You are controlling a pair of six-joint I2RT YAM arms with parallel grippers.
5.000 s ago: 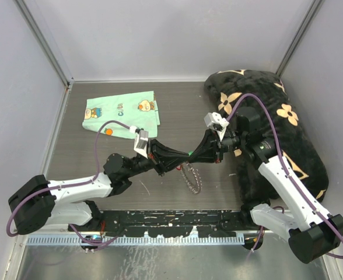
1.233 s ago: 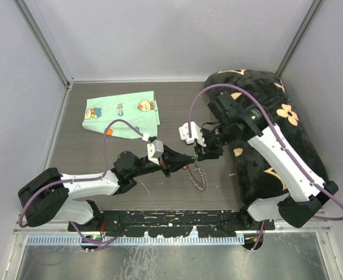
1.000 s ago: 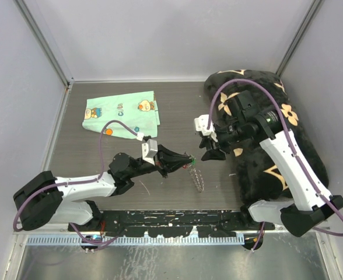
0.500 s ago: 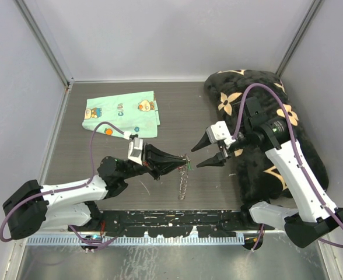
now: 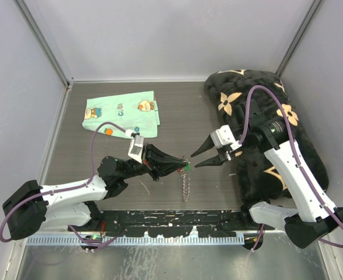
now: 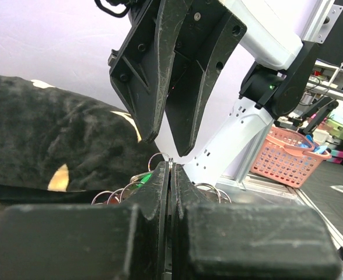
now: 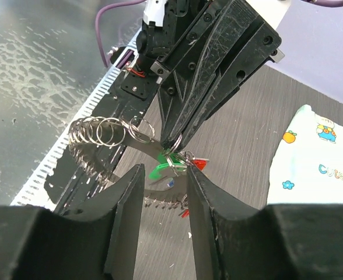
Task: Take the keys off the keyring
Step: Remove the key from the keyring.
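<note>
Starting at 11 o'clock on the tabletop, a mint-green cloth carries a few small coloured printed pictures, one of them orange. They are part of the cloth, not keys already taken off.

Near the centre, the left pincer is fully closed on the top of the keyring. The ring hangs from its tips toward 6 o'clock and is seen edge-on. In the right wrist view, a green key and a red key hang on the ring just under that pinch. A row of small silver rings sits at 9 o'clock from them.

The right pincer stands very near, at 3 o'clock of the ring, with its jaws partly apart and holding nothing. A black flowered cushion lies at 3 o'clock on the tabletop.

In my judgement the task is at most partly done. At least two keys are left to pull off, and the right pincer must first close on one.
</note>
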